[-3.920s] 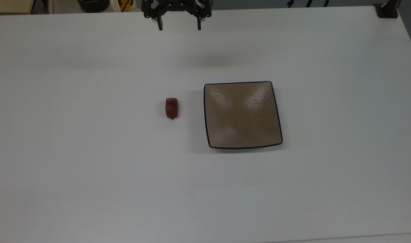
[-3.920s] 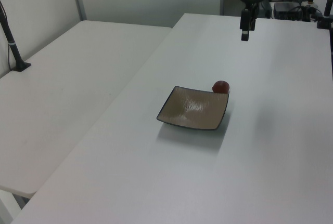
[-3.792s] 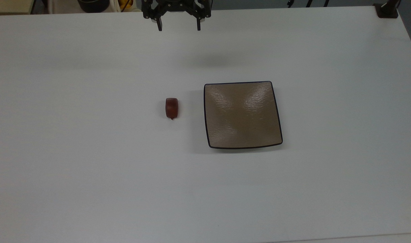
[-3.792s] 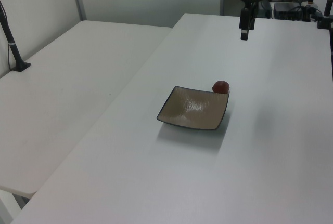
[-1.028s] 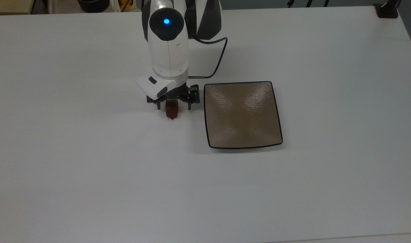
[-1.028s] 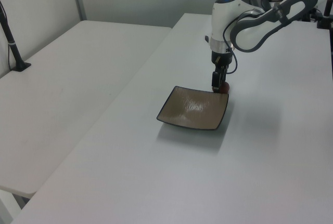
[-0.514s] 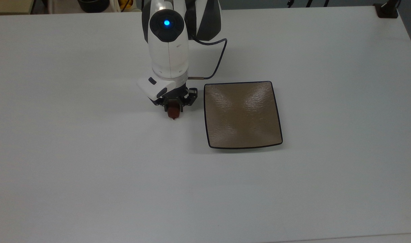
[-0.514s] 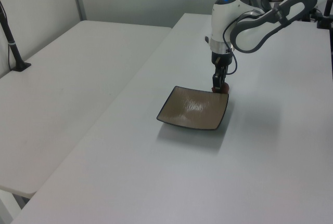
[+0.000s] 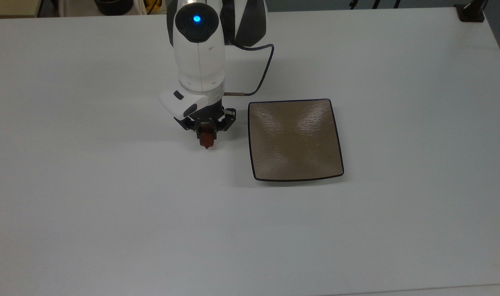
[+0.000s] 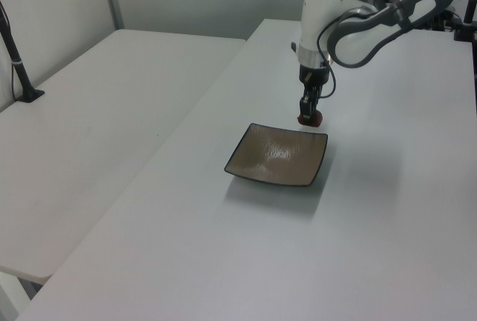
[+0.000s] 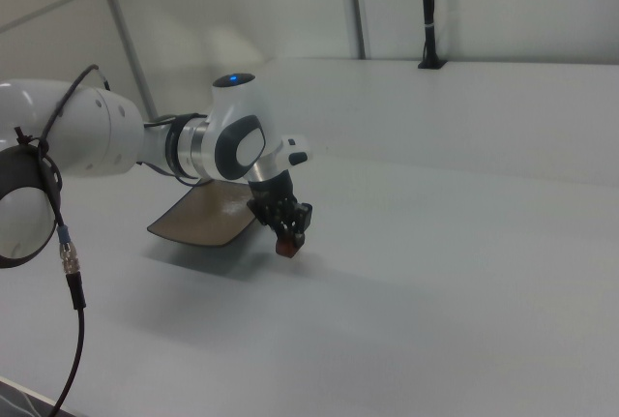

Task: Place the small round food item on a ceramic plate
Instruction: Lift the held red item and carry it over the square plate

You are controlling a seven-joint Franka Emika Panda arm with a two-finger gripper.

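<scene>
— White table [image 9: 110, 213] runs wide in the top view; how much room is around the things?

— Plenty. Broad bare surface lies toward the near edge and both side edges. In the left view a second white table [image 10: 89, 112] stands beside it, with a dark post [image 10: 19, 60] at its far edge.

— And the arm?

— The white arm [image 9: 198, 53] reaches in from the far edge of the table, its last link pointing straight down, a blue light on top and a dark cable [image 9: 262, 74] looping beside it.

— The ceramic plate?

— The ceramic plate [image 9: 295, 139] lies flat near the table's middle, just beside the gripper on the top view's right, apart from it.

— The gripper?

— The gripper [image 9: 206, 133] is pinched on the small round food item [image 9: 206, 141], which hangs lifted off the table [image 11: 287, 244], pointed tip toward the near edge.
</scene>
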